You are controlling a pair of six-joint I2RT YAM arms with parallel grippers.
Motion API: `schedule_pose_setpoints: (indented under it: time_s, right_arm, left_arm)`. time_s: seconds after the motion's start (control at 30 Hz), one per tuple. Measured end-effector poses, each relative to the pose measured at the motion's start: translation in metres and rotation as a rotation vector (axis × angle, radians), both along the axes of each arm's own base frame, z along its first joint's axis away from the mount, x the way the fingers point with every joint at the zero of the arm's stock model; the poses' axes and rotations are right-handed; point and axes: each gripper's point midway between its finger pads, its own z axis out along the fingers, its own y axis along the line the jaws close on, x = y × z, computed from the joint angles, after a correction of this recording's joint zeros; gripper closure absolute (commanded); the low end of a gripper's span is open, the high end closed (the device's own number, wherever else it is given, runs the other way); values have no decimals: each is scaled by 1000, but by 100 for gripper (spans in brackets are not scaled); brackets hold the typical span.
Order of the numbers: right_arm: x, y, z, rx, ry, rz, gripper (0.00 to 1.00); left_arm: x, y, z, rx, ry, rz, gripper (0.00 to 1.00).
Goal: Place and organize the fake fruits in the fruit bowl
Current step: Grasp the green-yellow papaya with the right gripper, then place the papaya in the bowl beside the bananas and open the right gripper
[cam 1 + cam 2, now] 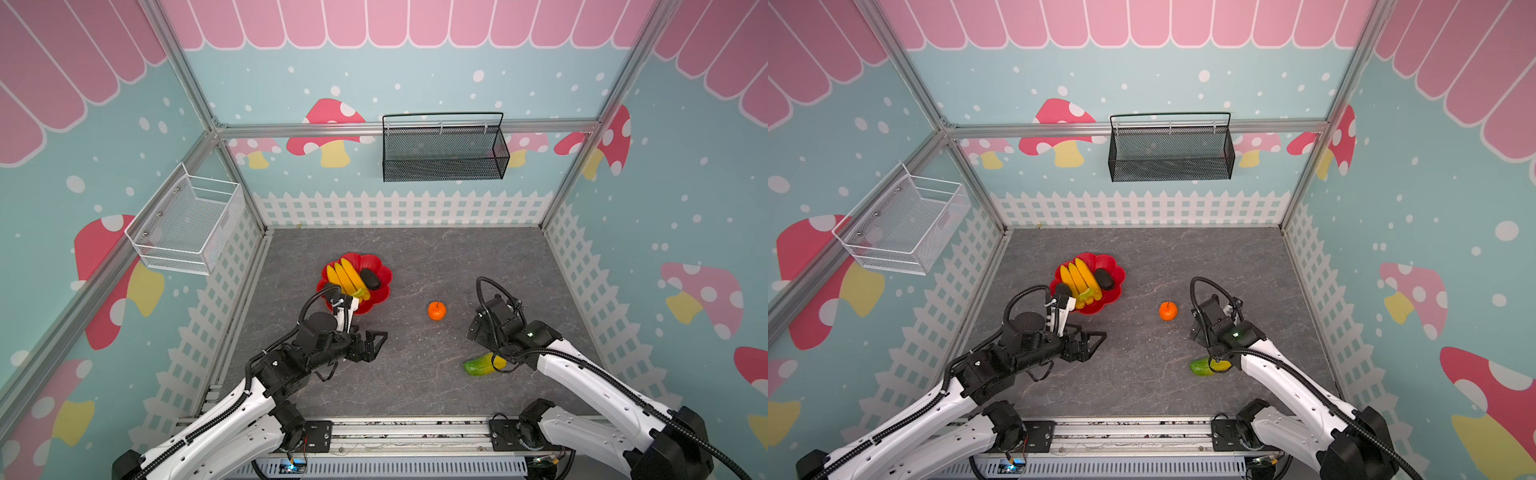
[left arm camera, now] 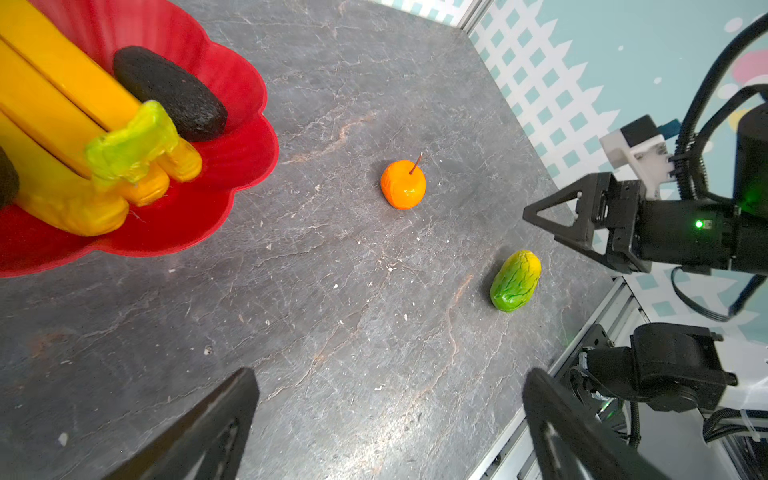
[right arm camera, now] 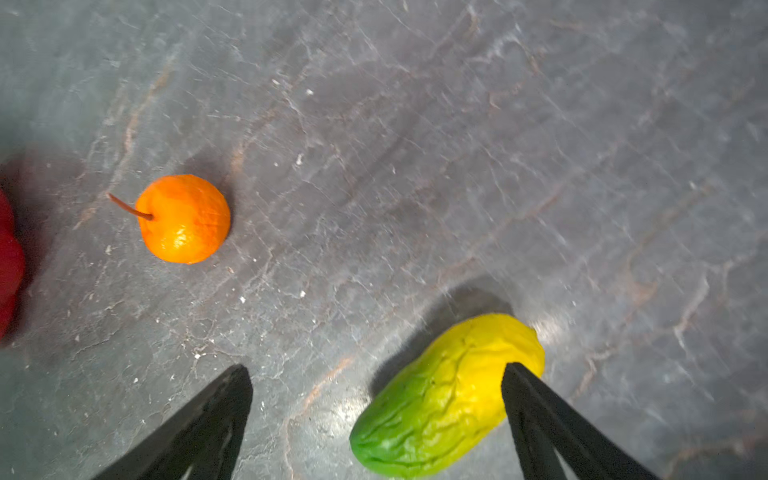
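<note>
Fruit bowl [image 1: 376,261]: red, petal-rimmed, sitting on the left part of the grey counter [image 1: 415,386].
Contents: banana bunch [image 1: 347,276] lying across the middle of the bowl; one dark avocado [image 1: 370,279] resting against the bunch's right side; a second dark avocado [image 1: 1062,289] sitting at the bunch's left, partly hidden behind the left arm.
Loose stock: orange [image 1: 436,310] sitting on the bare counter between the bowl and the right arm, touching neither; green-yellow fruit [image 1: 482,365] lying on its side nearer the front, partly under the right arm.
Left tool [image 1: 379,345]: hanging in front of the bowl, fingers spread wide, gripping nothing.
Right tool [image 3: 376,370]: gaping wide and hovering over the green-yellow fruit, whose green end is showing between the fingers in the right wrist view; contact cannot be told
</note>
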Motion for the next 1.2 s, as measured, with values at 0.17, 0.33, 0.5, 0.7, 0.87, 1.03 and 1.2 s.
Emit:
schedule_pose_setpoints:
  time_s: [0.17, 0.33, 0.5, 0.7, 0.87, 1.03, 1.2]
  right_arm:
    - [-32, 0, -13, 14, 128, -83, 3]
    - [-50, -5, -22, -23, 211, -145, 3]
    - [-52, -7, -33, -44, 232, -179, 5]
    - [-53, -11, -61, -87, 266, -199, 14]
    - [-49, -12, -72, -102, 271, -213, 27]
    - [-42, -16, -75, -103, 242, -216, 49]
    - [-37, -23, -72, -115, 211, -211, 60]
  left_arm:
    - [-1, 2, 4, -5, -22, 9, 1]
    - [-2, 2, 6, -5, -32, 10, 1]
    - [-2, 3, 4, -1, -33, 13, 0]
    - [-4, 2, 4, -1, -33, 7, 1]
    - [-4, 2, 4, -1, -35, 6, 1]
    - [-4, 2, 4, 2, -38, 11, 0]
    - [-2, 3, 3, 9, -41, 17, 1]
